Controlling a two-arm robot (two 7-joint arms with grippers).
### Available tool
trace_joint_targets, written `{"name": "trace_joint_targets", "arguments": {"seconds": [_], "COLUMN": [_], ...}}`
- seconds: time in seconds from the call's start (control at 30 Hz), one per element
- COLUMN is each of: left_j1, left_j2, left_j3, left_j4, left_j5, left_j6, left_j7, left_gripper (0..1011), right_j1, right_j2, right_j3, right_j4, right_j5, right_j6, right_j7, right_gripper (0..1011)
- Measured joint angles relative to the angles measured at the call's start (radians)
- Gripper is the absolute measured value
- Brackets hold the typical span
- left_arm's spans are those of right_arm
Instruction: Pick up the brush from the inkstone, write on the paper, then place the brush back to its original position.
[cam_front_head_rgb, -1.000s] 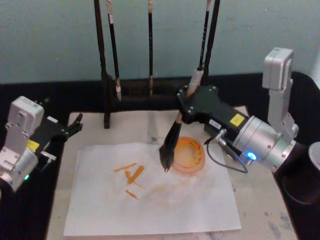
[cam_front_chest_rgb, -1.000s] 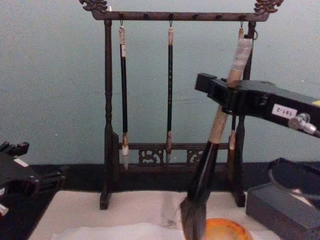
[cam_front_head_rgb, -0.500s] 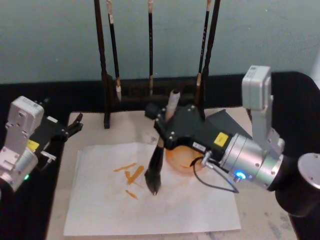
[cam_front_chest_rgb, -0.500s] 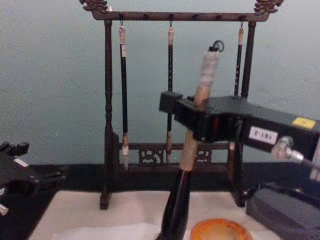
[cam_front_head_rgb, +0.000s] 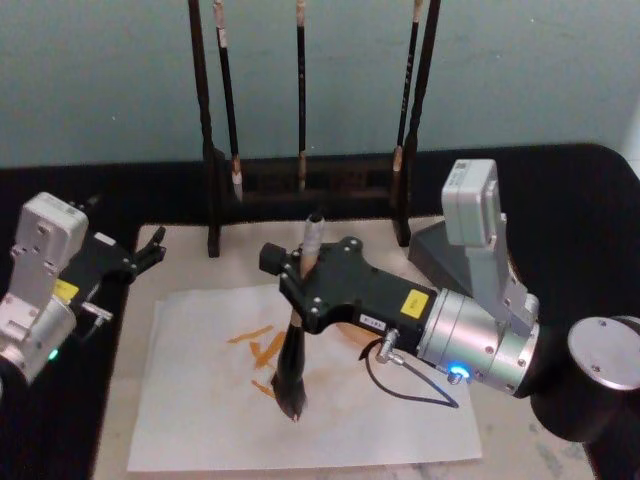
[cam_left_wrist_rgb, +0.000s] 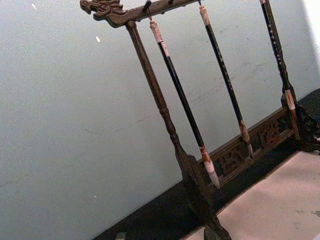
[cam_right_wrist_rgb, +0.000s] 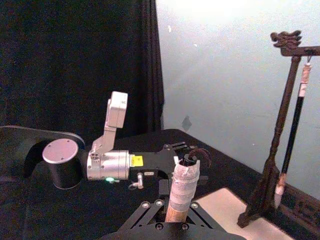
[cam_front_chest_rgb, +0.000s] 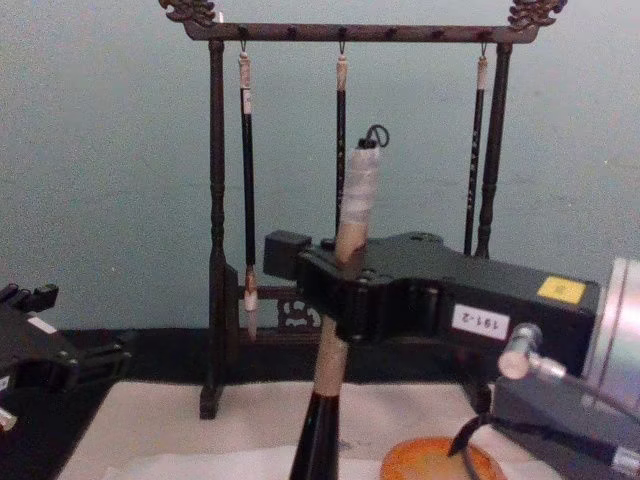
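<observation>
Right hand (cam_front_head_rgb: 298, 283) is clenched round the brush (cam_front_head_rgb: 291, 368) at its tan shaft, at mid-frame in the head view. It holds the brush near upright, the dark tuft pointing down at the paper (cam_front_head_rgb: 390, 420), just beside the orange strokes (cam_front_head_rgb: 262, 346). From the chest view come other facts: the white wrap and black loop rise above the hand, and the inkstone (cam_front_chest_rgb: 438, 466), an orange dish, sits at the lower edge, right of the shaft. Left hand (cam_front_head_rgb: 148, 252) lies at the mid-left over the black worktop (cam_front_head_rgb: 120, 190), apart from the paper; it is open. Behind stands the brush rack (cam_front_chest_rgb: 215, 200).
</observation>
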Motion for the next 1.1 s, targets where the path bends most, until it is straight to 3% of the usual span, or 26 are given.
{"name": "trace_joint_targets", "arguments": {"seconds": [0.83, 1.1], "left_j1": [0.000, 0.000], "left_j2": [0.000, 0.000], "left_j3": [0.000, 0.000], "left_j4": [0.000, 0.000], "left_j5": [0.000, 0.000], "left_j6": [0.000, 0.000], "left_j7": [0.000, 0.000], "left_gripper": [1010, 1010], "right_j1": [0.023, 0.029], "right_j2": [-0.124, -0.146], "right_j3": [0.019, 0.026], "right_j4": [0.103, 0.131], "right_j5": [-0.010, -0.011], "right_j6": [0.054, 0.059], "right_j7": [0.048, 0.057], "right_gripper": [0, 0]}}
